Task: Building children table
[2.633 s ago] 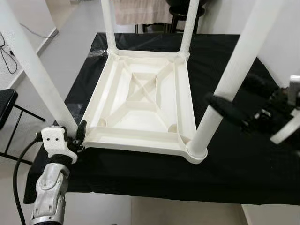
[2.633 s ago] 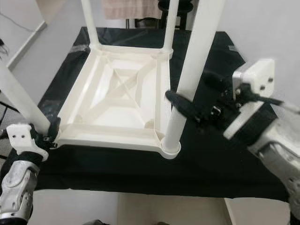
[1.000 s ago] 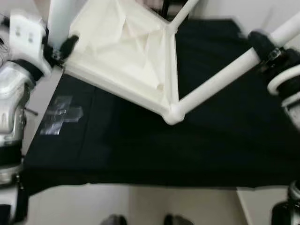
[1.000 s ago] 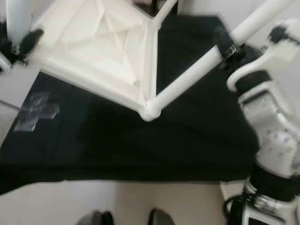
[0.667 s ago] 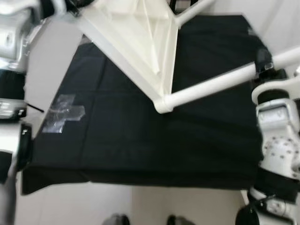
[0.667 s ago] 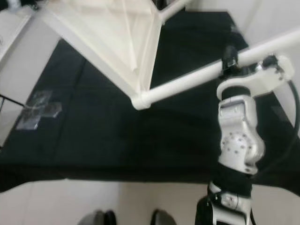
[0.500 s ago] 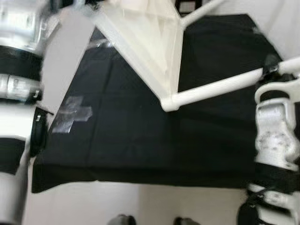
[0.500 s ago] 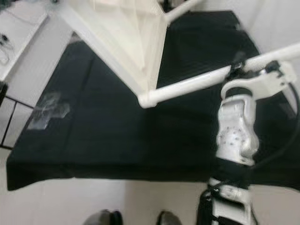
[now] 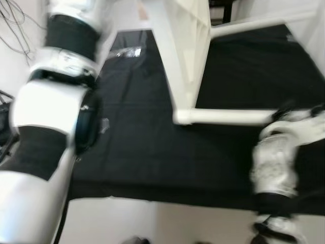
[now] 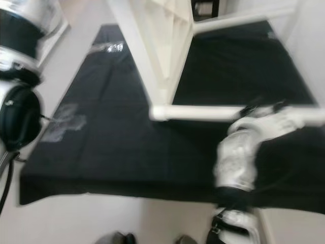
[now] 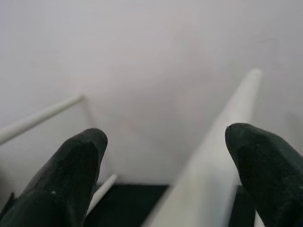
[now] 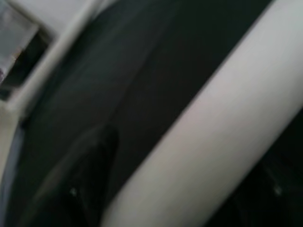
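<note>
Children table (image 9: 183, 46), white plastic, tipped on edge above the black-draped desk (image 9: 137, 147), one leg (image 9: 228, 117) lying level just over the cloth. Right pincer (image 9: 284, 109) clenched around that leg; the right wrist view shows the leg between its fingers. Left pincer (image 11: 163, 170) spread, another white leg (image 11: 218, 151) running between its fingers (image 11: 71, 175). Frames blurred.

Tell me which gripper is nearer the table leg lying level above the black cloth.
Right. The right gripper is on that table leg, around the middle of its length. The left arm rises up the left side, its gripper around another leg.
</note>
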Motion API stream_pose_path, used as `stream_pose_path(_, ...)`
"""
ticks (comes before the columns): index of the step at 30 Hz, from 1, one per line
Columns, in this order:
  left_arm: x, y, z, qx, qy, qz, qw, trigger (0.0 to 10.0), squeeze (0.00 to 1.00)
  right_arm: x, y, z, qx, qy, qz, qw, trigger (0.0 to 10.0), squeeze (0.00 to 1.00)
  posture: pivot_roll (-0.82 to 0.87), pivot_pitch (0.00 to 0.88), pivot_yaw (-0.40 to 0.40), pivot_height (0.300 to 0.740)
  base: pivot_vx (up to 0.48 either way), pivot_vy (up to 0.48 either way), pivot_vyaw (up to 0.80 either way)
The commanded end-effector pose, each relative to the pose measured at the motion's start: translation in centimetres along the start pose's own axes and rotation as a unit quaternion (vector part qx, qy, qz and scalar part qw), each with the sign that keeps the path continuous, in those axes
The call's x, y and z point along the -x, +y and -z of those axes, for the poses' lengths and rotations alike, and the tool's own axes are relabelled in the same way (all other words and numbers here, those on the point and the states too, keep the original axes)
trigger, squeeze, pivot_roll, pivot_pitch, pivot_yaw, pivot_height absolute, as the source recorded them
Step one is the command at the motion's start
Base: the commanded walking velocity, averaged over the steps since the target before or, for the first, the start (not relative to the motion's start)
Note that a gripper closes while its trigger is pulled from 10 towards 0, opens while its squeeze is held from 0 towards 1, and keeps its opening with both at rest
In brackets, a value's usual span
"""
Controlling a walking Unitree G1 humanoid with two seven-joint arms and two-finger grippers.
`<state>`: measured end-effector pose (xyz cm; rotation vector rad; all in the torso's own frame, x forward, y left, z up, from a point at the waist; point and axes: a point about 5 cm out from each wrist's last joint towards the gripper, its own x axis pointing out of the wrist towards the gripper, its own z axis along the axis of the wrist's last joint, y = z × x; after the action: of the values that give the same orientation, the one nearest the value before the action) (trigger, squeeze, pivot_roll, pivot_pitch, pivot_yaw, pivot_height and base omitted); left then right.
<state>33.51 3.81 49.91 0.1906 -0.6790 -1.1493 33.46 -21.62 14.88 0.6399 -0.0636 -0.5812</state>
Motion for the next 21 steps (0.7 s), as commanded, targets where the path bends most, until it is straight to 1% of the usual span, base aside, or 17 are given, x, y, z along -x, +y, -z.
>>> stream_pose_path(1, 0.7, 0.6, 0.1, 0.003, -0.004, -0.005, 1.000, 10.0, 1.00, 2.3, -7.5, 8.7, 0.205, 0.235, 0.106, 0.944, 10.0, 1.00, 0.05, 0.295, 0.125, 0.740, 0.000, 0.000, 0.00)
stream_pose_path(2, 0.9, 0.7, -0.2, 0.000, -0.006, -0.003, 1.000, 10.0, 0.40, 2.2, -7.6, 8.6, 0.206, 0.231, 0.110, 0.944, 10.0, 1.00, 0.05, 0.295, 0.123, 0.740, 0.000, 0.000, 0.00)
stream_pose_path(3, 1.1, 0.9, -0.6, -0.003, -0.011, -0.003, 1.000, 10.0, 0.00, 2.1, -7.7, 8.5, 0.210, 0.225, 0.114, 0.945, 10.0, 1.00, 0.05, 0.296, 0.115, 0.740, 0.000, 0.000, 0.00)
stream_pose_path(8, 1.7, 1.2, -1.3, -0.007, -0.019, -0.002, 1.000, 10.0, 0.00, 2.1, -7.7, 8.2, 0.212, 0.219, 0.116, 0.945, 10.0, 1.00, 0.05, 0.296, 0.111, 0.740, 0.000, 0.000, 0.00)
stream_pose_path(11, 3.1, 1.8, -2.2, -0.010, -0.040, -0.012, 0.999, 10.0, 0.00, 2.4, -7.5, 7.7, 0.213, 0.209, 0.117, 0.947, 10.0, 1.00, 0.04, 0.300, 0.100, 0.740, 0.000, 0.000, 0.00)
stream_pose_path(13, 4.4, 2.3, -2.5, -0.011, -0.054, -0.028, 0.998, 10.0, 0.00, 2.4, -7.4, 6.7, 0.213, 0.184, 0.117, 0.952, 10.0, 1.00, 0.03, 0.299, 0.090, 0.740, 0.000, 0.000, 0.00)
stream_pose_path(14, 4.4, 2.3, -2.5, -0.011, -0.054, -0.028, 0.998, 10.0, 0.00, 2.4, -7.4, 6.7, 0.213, 0.184, 0.117, 0.952, 10.0, 1.00, 0.03, 0.299, 0.090, 0.740, 0.000, 0.000, 0.00)
stream_pose_path(15, 4.9, 2.5, -2.6, -0.012, -0.057, -0.034, 0.998, 10.0, 0.00, 2.4, -7.5, 6.2, 0.212, 0.173, 0.120, 0.954, 10.0, 1.00, 0.02, 0.299, 0.087, 0.740, 0.000, 0.000, 0.00)
stream_pose_path(16, 5.7, 2.8, -2.8, -0.016, -0.062, -0.048, 0.997, 10.0, 0.00, 2.6, -7.5, 5.3, 0.205, 0.160, 0.125, 0.957, 10.0, 1.00, 0.01, 0.300, 0.077, 0.740, 0.000, 0.000, 0.00)
stream_pose_path(18, 5.7, 2.8, -2.8, -0.016, -0.062, -0.048, 0.997, 10.0, 0.00, 2.6, -7.5, 5.3, 0.205, 0.160, 0.125, 0.957, 10.0, 1.00, 0.01, 0.300, 0.077, 0.740, 0.000, 0.000, 0.00)
stream_pose_path(20, 6.7, 3.3, -3.2, -0.022, -0.067, -0.067, 0.995, 10.0, 0.00, 2.9, -7.6, 4.2, 0.196, 0.148, 0.128, 0.961, 10.0, 1.00, 0.01, 0.299, 0.070, 0.740, 0.000, 0.000, 0.00)
stream_pose_path(21, 6.7, 3.3, -3.2, -0.022, -0.067, -0.067, 0.995, 10.0, 0.00, 2.9, -7.6, 4.2, 0.196, 0.148, 0.128, 0.961, 10.0, 1.00, 0.01, 0.299, 0.070, 0.740, 0.000, 0.000, 0.00)
